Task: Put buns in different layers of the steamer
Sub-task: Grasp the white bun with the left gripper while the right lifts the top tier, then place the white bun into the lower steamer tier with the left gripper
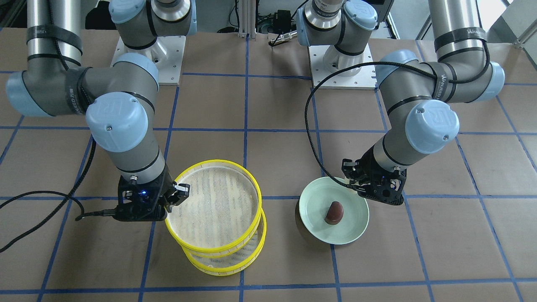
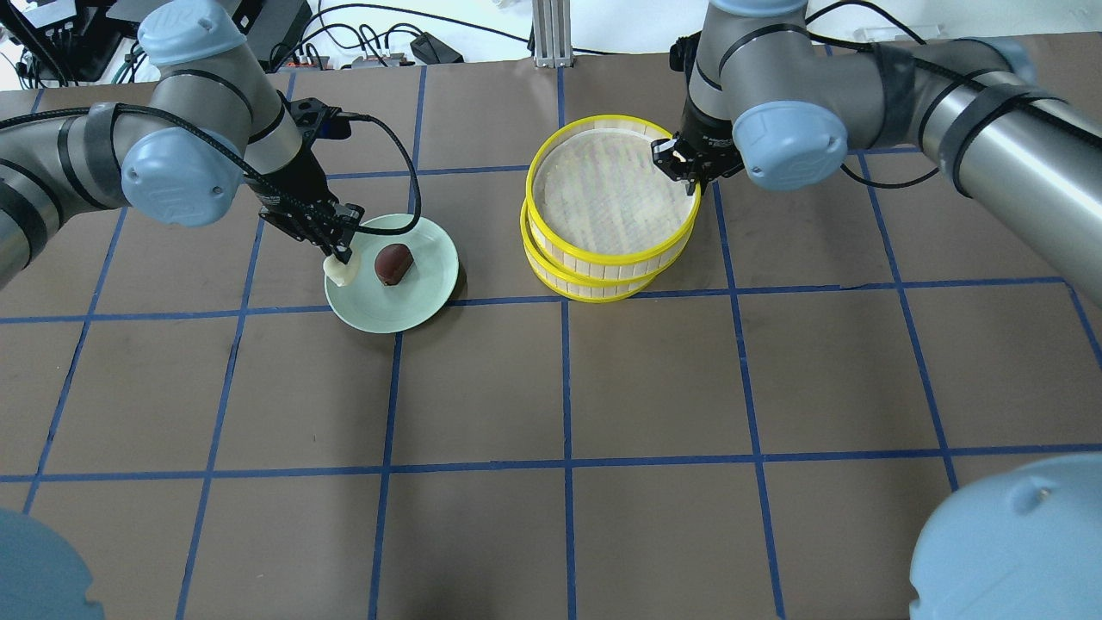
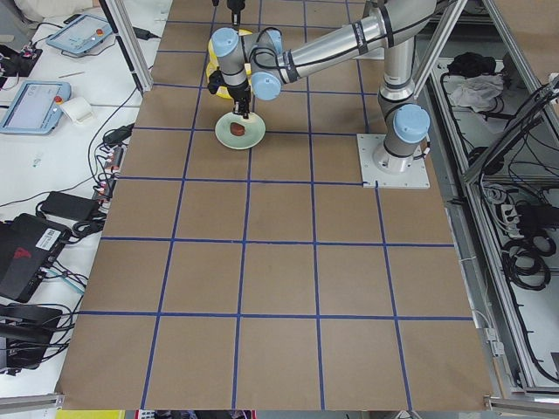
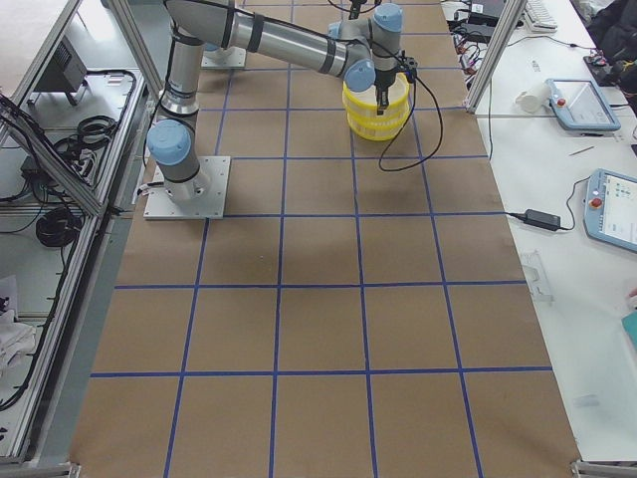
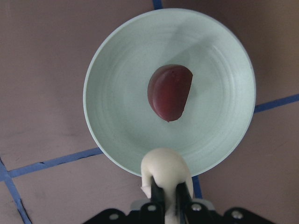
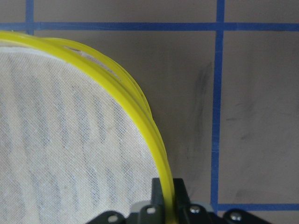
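Closest in the left wrist view, at bottom centre, the left tool has its two black fingers nearly together, pinching the small cream-white oval bun. That bun sits over the near rim of the round pale green plate; whether it is clear of the rim I cannot tell. Its matte skin seems to give round the fingers, so I judge it soft and light, best taken gently across its narrow middle. Beyond it, at the plate's centre, lies the dark reddish-brown bun, glossy, rounded at one end and blunt at the other, likely just as soft and perhaps slicker. Farther off, at upper centre of the overhead view, the right tool is clamped on the bright yellow rim of the upper round steamer tray. This tray has a pale woven base and sits askew over the lower yellow-rimmed steamer tray; both look light and stiff. Everything stands on the brown paper-covered worktop.
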Controlling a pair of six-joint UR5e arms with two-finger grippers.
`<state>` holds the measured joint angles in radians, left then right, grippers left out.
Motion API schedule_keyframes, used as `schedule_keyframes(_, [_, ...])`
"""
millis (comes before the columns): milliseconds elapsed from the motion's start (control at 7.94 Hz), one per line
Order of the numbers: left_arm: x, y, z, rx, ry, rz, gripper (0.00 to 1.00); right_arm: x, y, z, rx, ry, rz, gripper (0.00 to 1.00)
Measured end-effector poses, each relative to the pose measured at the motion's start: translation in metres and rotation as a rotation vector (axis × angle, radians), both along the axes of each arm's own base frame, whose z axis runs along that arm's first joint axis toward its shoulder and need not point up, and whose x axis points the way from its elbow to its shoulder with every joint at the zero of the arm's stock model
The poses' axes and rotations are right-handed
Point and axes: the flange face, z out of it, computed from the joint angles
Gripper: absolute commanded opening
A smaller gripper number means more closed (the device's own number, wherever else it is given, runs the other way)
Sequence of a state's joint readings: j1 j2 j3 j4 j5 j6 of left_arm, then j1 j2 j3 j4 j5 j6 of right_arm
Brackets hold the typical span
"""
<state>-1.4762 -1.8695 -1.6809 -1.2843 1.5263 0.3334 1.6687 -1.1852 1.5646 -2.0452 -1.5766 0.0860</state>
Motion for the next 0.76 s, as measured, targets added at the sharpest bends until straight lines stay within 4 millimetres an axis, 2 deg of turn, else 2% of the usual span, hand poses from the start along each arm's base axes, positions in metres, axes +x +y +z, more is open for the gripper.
schedule_keyframes(126, [-0.004,0.003,0.014,-0.023,-0.005,0.004,0.0,-0.012,0.002,0.013,-0.003,0.003,0.012,0.0])
schedule_keyframes(378, [-0.035,0.012,0.047,-0.097,-0.011,-0.038,0.0,-0.055,0.001,0.033,-0.002,0.013,0.048,0.0])
schedule_keyframes(629, [-0.076,0.013,0.079,-0.186,-0.001,-0.064,0.0,-0.122,0.001,0.06,0.01,0.033,0.106,0.0])
schedule_keyframes(755, [-0.098,0.011,0.087,-0.242,0.009,-0.079,0.0,-0.157,0.004,0.075,0.039,0.044,0.122,0.0])
